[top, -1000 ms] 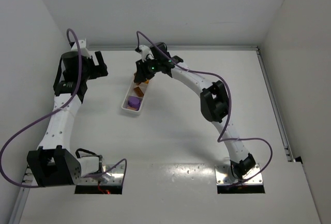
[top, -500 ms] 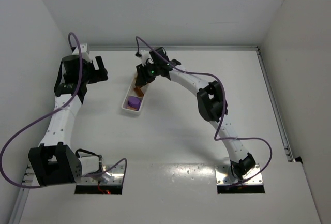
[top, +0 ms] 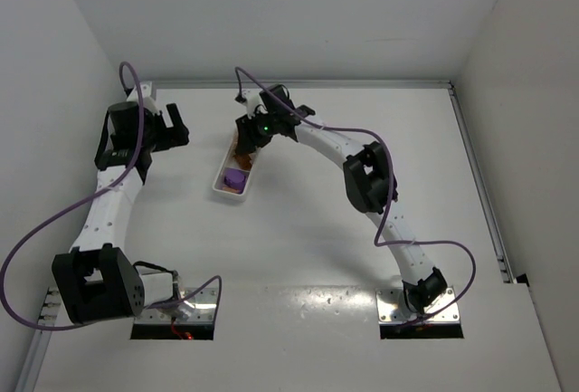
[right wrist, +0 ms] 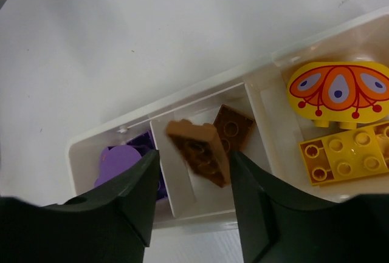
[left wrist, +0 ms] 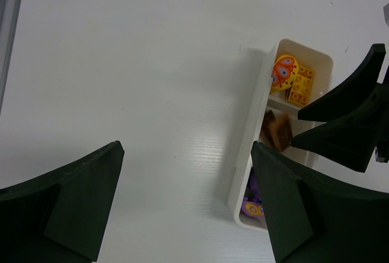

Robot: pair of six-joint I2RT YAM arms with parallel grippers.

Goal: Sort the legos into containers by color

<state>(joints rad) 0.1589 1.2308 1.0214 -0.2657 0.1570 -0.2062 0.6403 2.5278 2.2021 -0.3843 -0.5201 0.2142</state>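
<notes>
The white three-compartment tray (top: 220, 177) lies at the back left of the table. In the right wrist view its wall (right wrist: 182, 96) shows. Yellow legos (right wrist: 337, 90) fill the far compartment, a purple lego (right wrist: 118, 163) the near one, and a brown lego (right wrist: 234, 126) lies in the middle one. My right gripper (right wrist: 194, 153) hangs open over the middle compartment. A blurred brown-orange lego (right wrist: 197, 147) is between its jaws, with a small gap on each side. My left gripper (left wrist: 185, 150) is open and empty over bare table left of the tray (left wrist: 252, 153).
The back wall and left wall stand close behind the tray. My right arm's fingers (left wrist: 340, 123) reach over the tray in the left wrist view. A metal rail (top: 479, 193) runs along the table's right edge.
My right gripper has lowered slightly over the tray's middle compartment. My left gripper has drifted a little down.
</notes>
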